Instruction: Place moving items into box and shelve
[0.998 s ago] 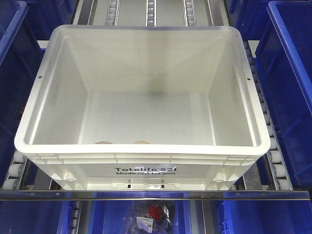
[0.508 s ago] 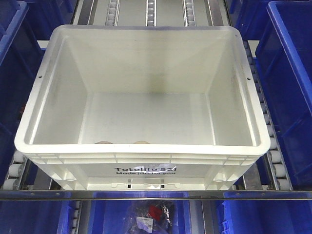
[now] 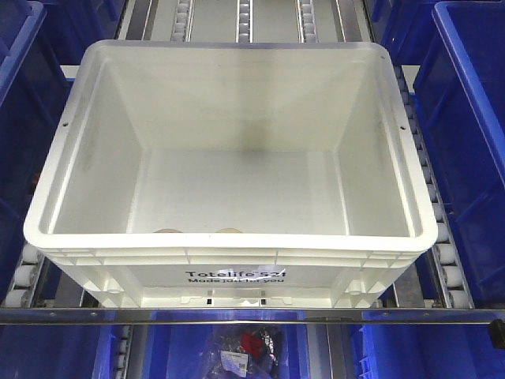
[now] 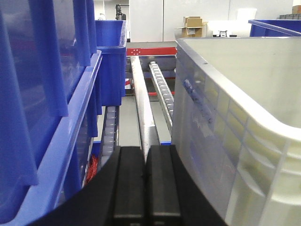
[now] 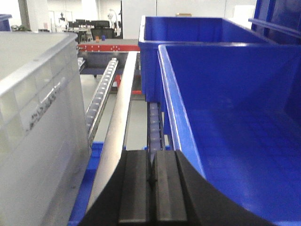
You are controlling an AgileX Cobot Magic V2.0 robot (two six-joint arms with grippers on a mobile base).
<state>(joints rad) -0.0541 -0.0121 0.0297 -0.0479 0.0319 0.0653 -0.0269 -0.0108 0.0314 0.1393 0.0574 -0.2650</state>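
On the roller shelf, the large white rectangular plastic box (image 3: 229,158) with black print on its front wall sits squarely between blue plastic bins (image 3: 465,142), and over the last second it has barely shifted, if at all. Two small rounded items, one brownish-beige (image 3: 166,230) and one paler yellow (image 3: 229,230), peek over the near rim at the box floor (only their tops show). Each wrist view shows a black gripper beside a box wall, left gripper (image 4: 146,188) and right gripper (image 5: 151,188), fingers pressed together and holding nothing. Loading and shelving look essentially done.
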